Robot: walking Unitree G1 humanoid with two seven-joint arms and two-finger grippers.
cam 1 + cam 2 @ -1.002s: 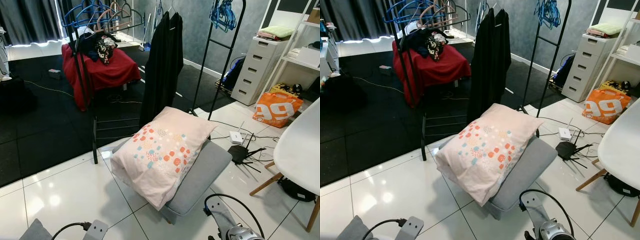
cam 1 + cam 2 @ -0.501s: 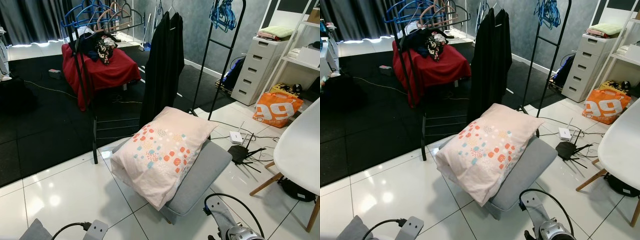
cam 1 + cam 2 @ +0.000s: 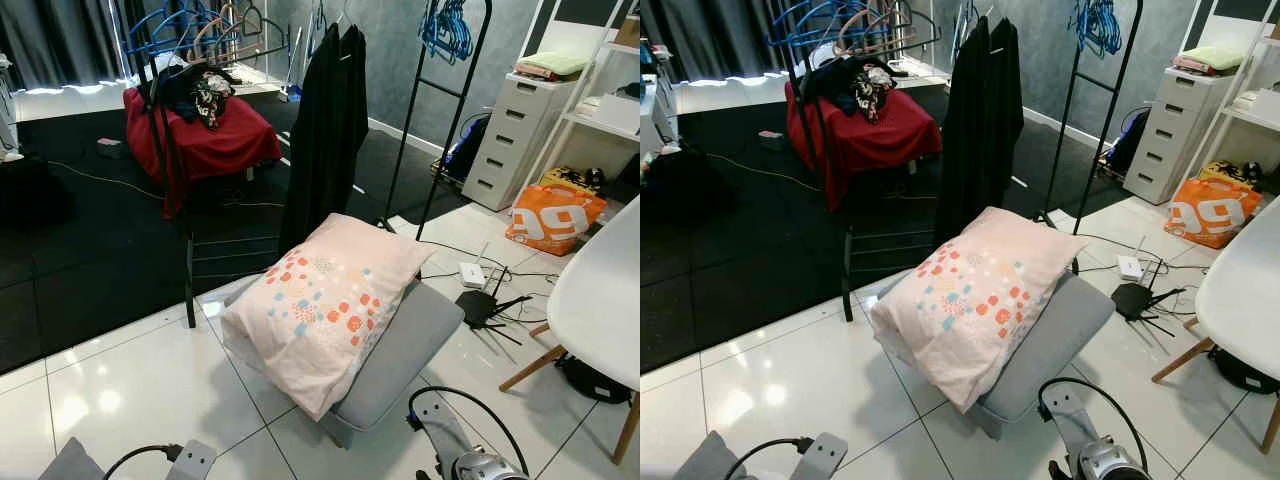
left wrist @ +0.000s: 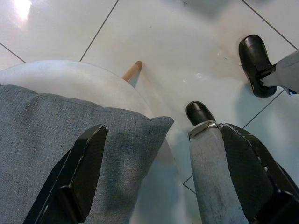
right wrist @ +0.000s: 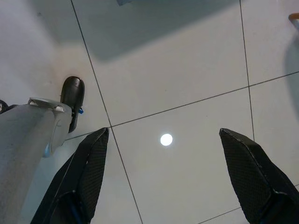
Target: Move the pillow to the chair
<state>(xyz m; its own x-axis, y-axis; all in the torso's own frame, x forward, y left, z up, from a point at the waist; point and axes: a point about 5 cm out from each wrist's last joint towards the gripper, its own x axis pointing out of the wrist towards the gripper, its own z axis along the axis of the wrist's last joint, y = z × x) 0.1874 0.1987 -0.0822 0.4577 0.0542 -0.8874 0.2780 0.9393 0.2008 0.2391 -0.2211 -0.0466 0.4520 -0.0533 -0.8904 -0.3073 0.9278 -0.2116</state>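
Note:
A pale pink pillow (image 3: pixel 325 305) with coloured dots lies tilted on a grey cushioned seat (image 3: pixel 405 345) in the middle of the white tiled floor. A white chair (image 3: pixel 600 300) with wooden legs stands at the right edge. Both arms hang low at the bottom of the eye views, well short of the pillow. My left gripper (image 4: pixel 163 135) is open, over the corner of a grey cushion (image 4: pixel 56 140) that rests on a white chair seat (image 4: pixel 93 79). Above bare floor tiles my right gripper (image 5: pixel 163 135) is open too, with nothing between its fingers.
A black clothes rack (image 3: pixel 190 200) with a hanging dark coat (image 3: pixel 320 130) stands just behind the pillow. A router and cables (image 3: pixel 485 300) lie on the floor to the right, near an orange bag (image 3: pixel 555 215) and white drawers (image 3: pixel 510 135). A red-covered seat (image 3: pixel 200 135) sits farther back.
The head view stays still; the pillow, seat and both arms stay where they were.

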